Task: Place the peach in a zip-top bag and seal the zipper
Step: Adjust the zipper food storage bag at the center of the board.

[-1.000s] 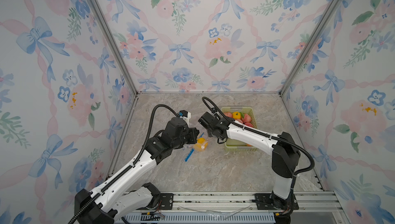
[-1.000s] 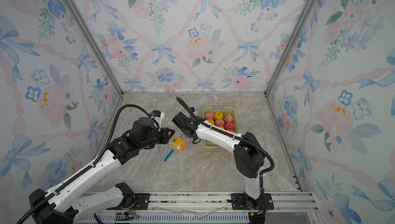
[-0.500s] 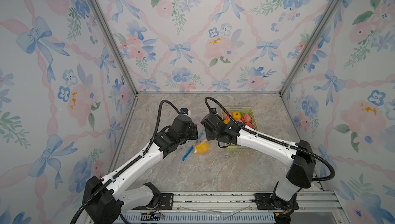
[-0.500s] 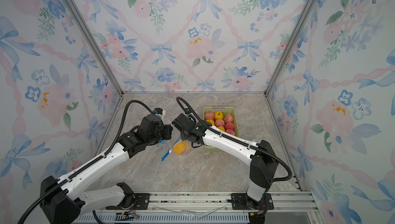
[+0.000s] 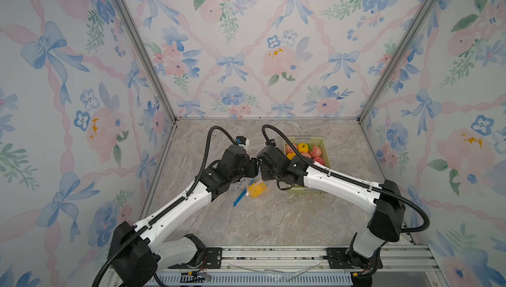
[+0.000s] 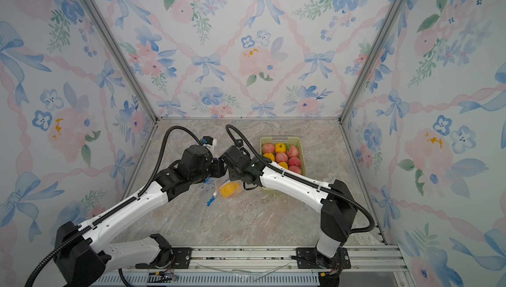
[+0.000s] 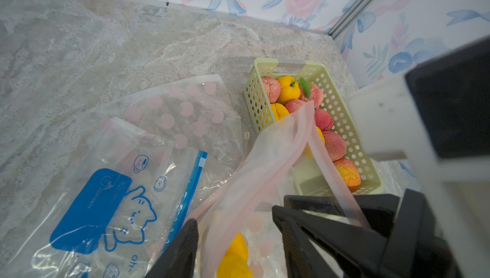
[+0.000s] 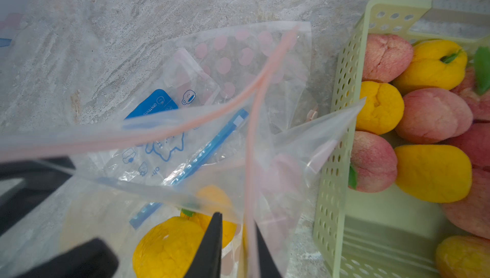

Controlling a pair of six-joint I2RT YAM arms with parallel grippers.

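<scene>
Peach [image 5: 257, 189], yellow, sits inside the zip-top bag [image 5: 251, 182] near the centre of the tabletop [image 5: 273, 217], just beside the near-left corner of the green basket [image 5: 325, 150]. It reads the same in both top views [image 6: 230, 189]. Basket stands toward the far right corner, full of pink and yellow peaches. Left end effector [image 5: 254, 172] and right end effector [image 5: 264, 173] meet tip to tip right above the bag, but their jaws are hidden under the wrists here. Blue-zip bag [image 5: 238, 197] lies flat beside it, toward the left edge.

Left wrist view: left end effector [image 7: 233, 214] has its jaws spread. The zip-top bag's mouth rises between them and no pinch is visible. Peach [image 7: 234, 258] is low in the bag. Blue-zip bag lies flat on the tabletop, overlapping a pink-dotted bag [image 7: 183, 109].

Right wrist view: right end effector [image 8: 237, 219] is nearly pressed together, pinching the pink zipper strip [image 8: 249, 157] at the bag's mouth. Mouth gapes and the zipper is unsealed. Peach [image 8: 169, 247] lies below in the bag, with a green stem showing. Basket is alongside.
</scene>
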